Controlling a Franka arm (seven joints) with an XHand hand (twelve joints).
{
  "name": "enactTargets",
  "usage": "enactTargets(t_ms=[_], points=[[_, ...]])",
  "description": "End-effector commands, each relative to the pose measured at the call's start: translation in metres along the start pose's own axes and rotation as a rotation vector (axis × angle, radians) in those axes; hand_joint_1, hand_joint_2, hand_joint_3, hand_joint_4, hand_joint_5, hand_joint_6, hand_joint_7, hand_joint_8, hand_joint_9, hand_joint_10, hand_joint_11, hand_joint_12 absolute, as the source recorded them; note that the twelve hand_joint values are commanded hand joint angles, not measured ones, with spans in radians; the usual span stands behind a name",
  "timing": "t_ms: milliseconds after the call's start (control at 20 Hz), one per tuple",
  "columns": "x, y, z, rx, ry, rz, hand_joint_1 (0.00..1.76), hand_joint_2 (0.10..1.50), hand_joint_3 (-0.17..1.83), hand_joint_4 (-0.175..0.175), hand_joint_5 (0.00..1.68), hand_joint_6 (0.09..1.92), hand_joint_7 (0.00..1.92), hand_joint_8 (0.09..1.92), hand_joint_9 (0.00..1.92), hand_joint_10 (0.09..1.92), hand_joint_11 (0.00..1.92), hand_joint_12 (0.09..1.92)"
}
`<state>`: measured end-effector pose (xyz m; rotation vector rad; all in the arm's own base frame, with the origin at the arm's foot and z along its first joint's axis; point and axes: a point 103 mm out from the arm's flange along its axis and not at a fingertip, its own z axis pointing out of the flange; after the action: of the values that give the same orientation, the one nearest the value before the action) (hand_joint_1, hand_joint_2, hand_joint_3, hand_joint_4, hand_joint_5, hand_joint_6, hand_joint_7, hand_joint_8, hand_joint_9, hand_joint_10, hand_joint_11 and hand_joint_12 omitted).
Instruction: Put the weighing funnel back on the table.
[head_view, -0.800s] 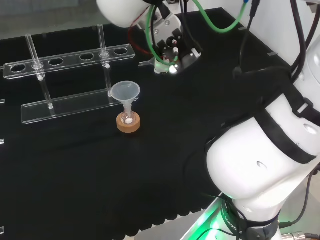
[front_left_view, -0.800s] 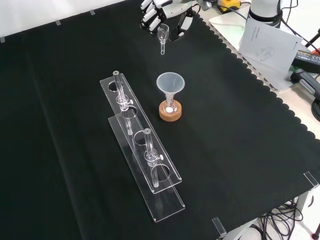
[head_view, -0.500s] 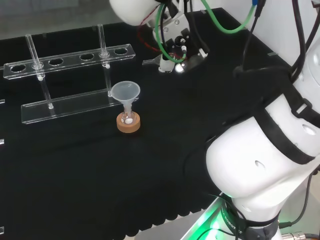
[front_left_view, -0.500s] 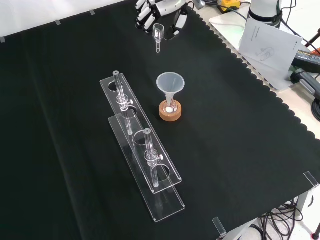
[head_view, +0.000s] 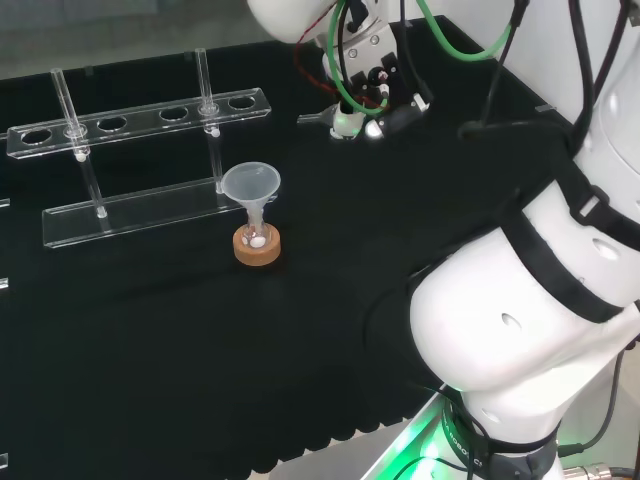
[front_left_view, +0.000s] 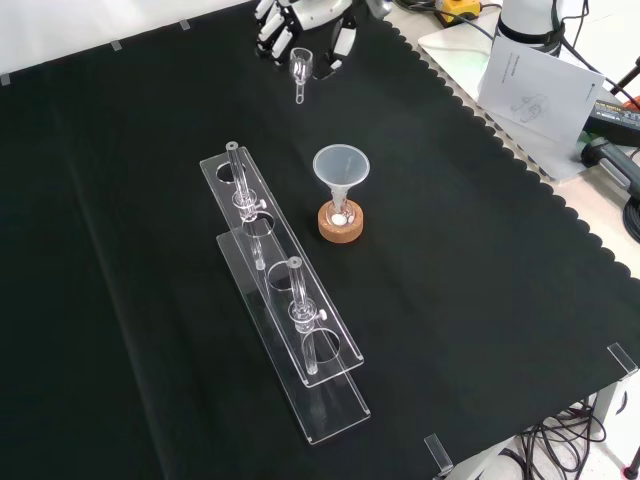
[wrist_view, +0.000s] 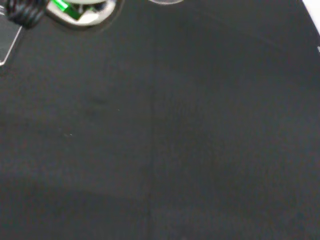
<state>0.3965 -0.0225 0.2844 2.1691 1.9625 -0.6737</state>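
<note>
Hand at the far end in the front view, fingers curled round the weighing funnel, which hangs just beneath them (stem down), beyond the funnel.

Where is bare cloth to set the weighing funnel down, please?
Front view: free cloth right of the funnel to the scalloped edge, left of the rack, and between hand and rack. Crowded between rack and funnel.

White arm, black bands, green cables, black-white hand.
</note>
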Motion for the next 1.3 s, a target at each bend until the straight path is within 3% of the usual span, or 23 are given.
enactTargets(t_ms=[50, 500, 850, 1300], points=[[-0.024, 0.032, 0.020, 0.014, 0.068, 0.006, 1.10, 0.71, 0.61, 0.175, 1.21, 0.77, 0.64, 0.63, 0.97, 0.28, 0.68, 1.08], [-0.048, 0.081, 0.053, 0.033, 0.115, -0.022, 1.10, 0.71, 0.61, 0.175, 1.21, 0.77, 0.64, 0.63, 0.97, 0.29, 0.68, 1.09], [-0.045, 0.116, 0.069, 0.056, 0.132, -0.044, 1.10, 0.71, 0.61, 0.175, 1.20, 0.78, 0.64, 0.63, 0.97, 0.29, 0.69, 1.09], [-0.043, 0.137, 0.086, 0.057, 0.147, -0.063, 1.09, 0.71, 0.60, 0.175, 1.20, 0.78, 0.64, 0.63, 0.97, 0.29, 0.70, 1.09]])
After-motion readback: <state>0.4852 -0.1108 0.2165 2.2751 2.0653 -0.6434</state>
